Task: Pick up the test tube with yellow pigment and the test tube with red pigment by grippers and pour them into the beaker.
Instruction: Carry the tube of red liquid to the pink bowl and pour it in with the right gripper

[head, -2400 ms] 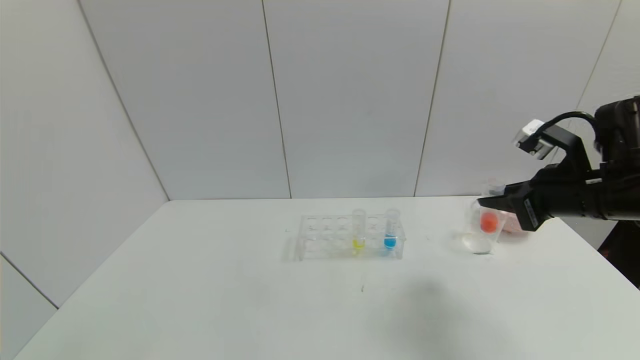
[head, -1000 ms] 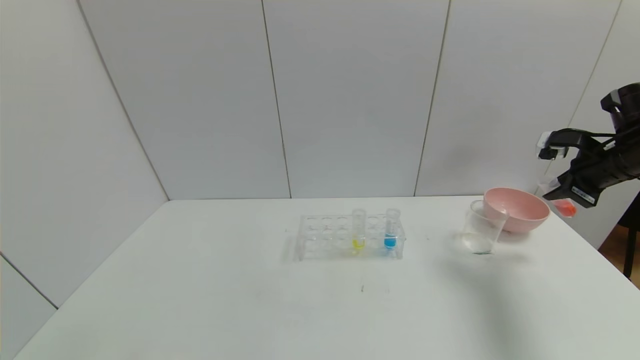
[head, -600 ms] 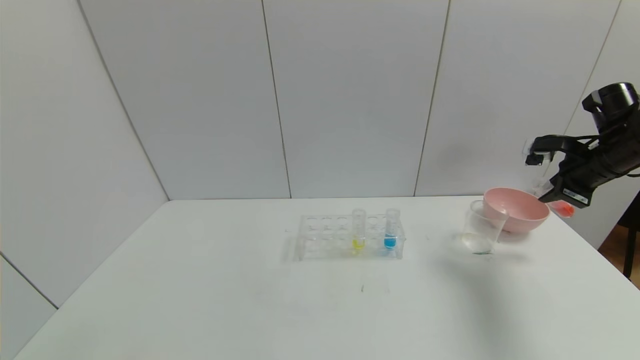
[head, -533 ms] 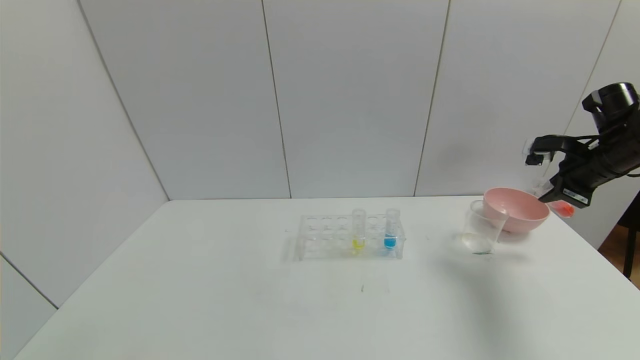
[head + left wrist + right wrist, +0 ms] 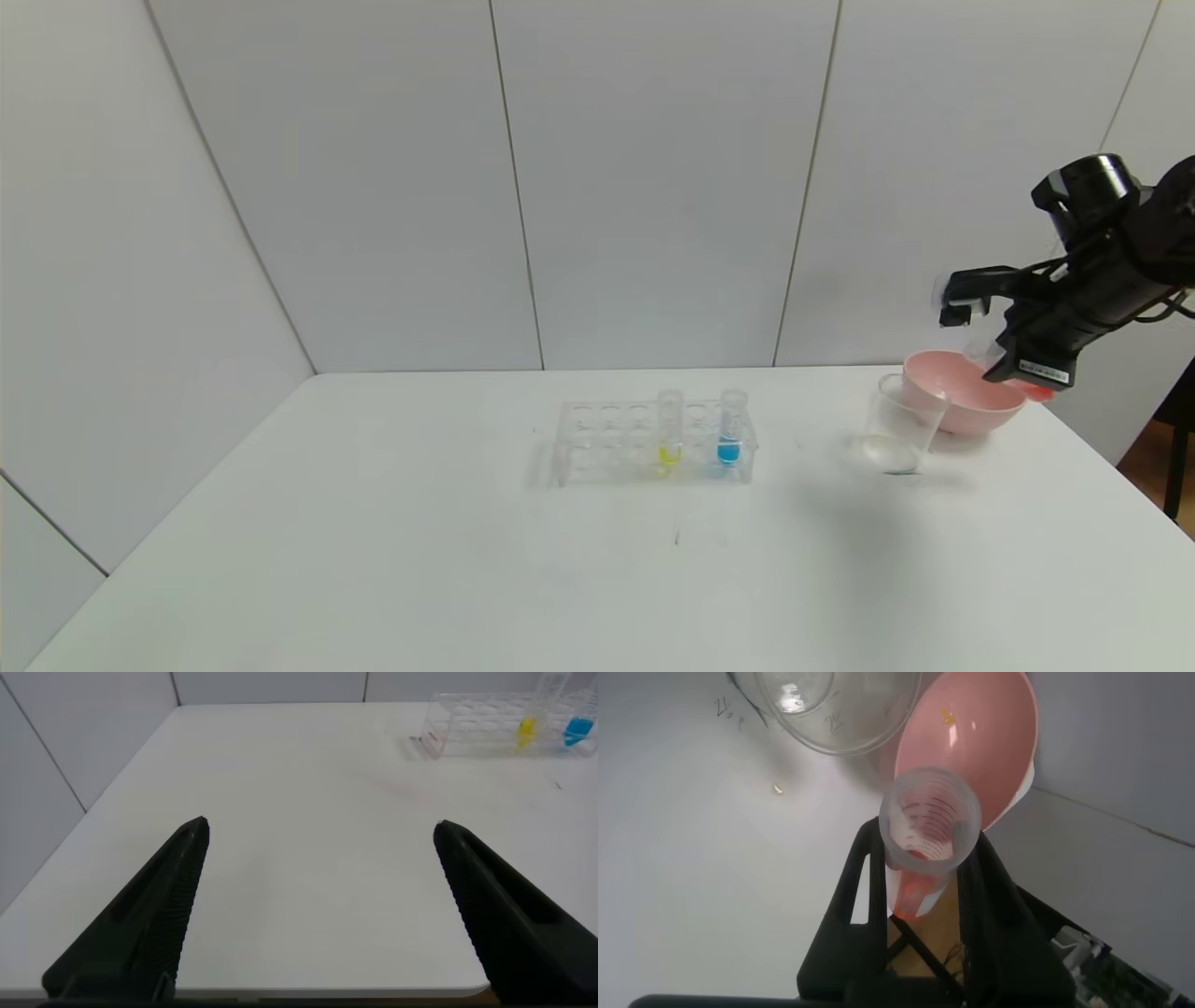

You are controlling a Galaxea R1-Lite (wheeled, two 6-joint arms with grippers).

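The black right end effector (image 5: pixel 1006 359) hangs above the far right of the white tabletop (image 5: pixel 373 560), its flat fingers clamped on the small clear test tube with red pigment (image 5: pixel 1034 391), which lies tilted with its red base pointing away from the pink plastic bowl (image 5: pixel 962 403). A second ago the arm was farther right, off the tabletop's edge; it has since swung inward, so that the end effector now sits over the bowl's right rim. In the right wrist view the tube's open lipped mouth (image 5: pixel 929 814) faces the camera between the two fingers (image 5: pixel 864 896), with the bowl (image 5: pixel 980 737) and the clear flared-rim beaker (image 5: pixel 842 709) beyond it. The beaker (image 5: pixel 896 425) stands just in front of the bowl on its left side, where it stood before, holding a little pale liquid.

At the tabletop's centre the clear plastic rack (image 5: pixel 653 443) is unmoved, with the test tube with yellow pigment (image 5: pixel 669 429) upright beside a clear tube of blue liquid (image 5: pixel 730 427).

The left end effector (image 5: pixel 318 905) hovers near the tabletop's near left edge, its fingers spread wide and holding nothing.
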